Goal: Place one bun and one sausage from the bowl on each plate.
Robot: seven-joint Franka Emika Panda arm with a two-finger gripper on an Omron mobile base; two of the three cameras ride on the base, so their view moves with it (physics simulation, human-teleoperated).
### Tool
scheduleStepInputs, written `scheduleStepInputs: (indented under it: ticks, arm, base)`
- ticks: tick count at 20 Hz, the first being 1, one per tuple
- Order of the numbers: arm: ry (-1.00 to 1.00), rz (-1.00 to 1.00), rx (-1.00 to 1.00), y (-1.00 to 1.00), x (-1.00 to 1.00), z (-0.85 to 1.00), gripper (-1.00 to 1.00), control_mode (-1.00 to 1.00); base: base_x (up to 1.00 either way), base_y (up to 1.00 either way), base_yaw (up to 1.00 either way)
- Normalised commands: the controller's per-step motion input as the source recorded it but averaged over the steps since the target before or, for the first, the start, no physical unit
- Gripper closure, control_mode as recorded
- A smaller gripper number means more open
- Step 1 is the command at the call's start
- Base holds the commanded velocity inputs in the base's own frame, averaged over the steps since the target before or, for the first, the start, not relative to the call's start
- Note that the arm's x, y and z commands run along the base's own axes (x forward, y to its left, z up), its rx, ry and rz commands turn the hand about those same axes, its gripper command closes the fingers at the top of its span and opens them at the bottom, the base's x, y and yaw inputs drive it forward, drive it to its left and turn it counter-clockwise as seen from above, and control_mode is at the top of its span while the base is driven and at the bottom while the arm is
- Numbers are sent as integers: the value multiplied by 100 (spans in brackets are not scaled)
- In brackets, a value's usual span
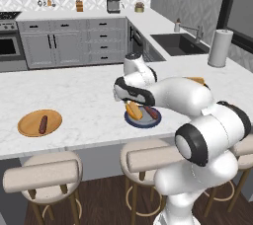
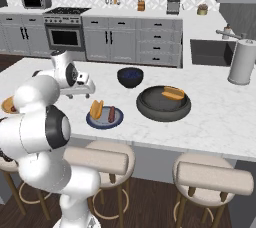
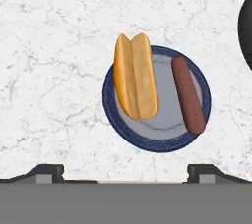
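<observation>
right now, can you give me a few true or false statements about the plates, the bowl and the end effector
1. The blue-grey plate with the dark blue rim holds a golden-yellow bun and a reddish-brown sausage. True.
2. The tan wooden plate holds both a bun and a sausage. False: it carries just a single sausage.
3. The wide dark grey-black bowl has one bun in it. True.
4. The end effector grips a sausage. False: it is open above the blue-grey plate with nothing between its fingers.
5. The bun on the blue-grey plate lies wholly inside the rim. False: one end sticks out past it.
</observation>
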Motion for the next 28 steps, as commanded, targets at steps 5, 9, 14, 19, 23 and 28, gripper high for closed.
scheduleStepInputs:
  ticks: [5, 9, 14, 19, 23, 28]
  arm:
    - [0, 0, -7, -100, 5, 13, -100, -100]
    - [0, 2, -11, -95, 10, 9, -100, -100]
    - [0, -15, -3, -78, 6, 0, -100, -100]
    - [0, -21, 1, -79, 31, 0, -100, -100]
    - [0, -26, 0, -70, 29, 0, -100, -100]
    - [2, -8, -1, -81, 31, 0, -100, -100]
  base:
    - [0, 0, 0]
    - [0, 0, 0]
    - [0, 0, 0]
    - [0, 0, 0]
    - [0, 0, 0]
    - [0, 0, 0]
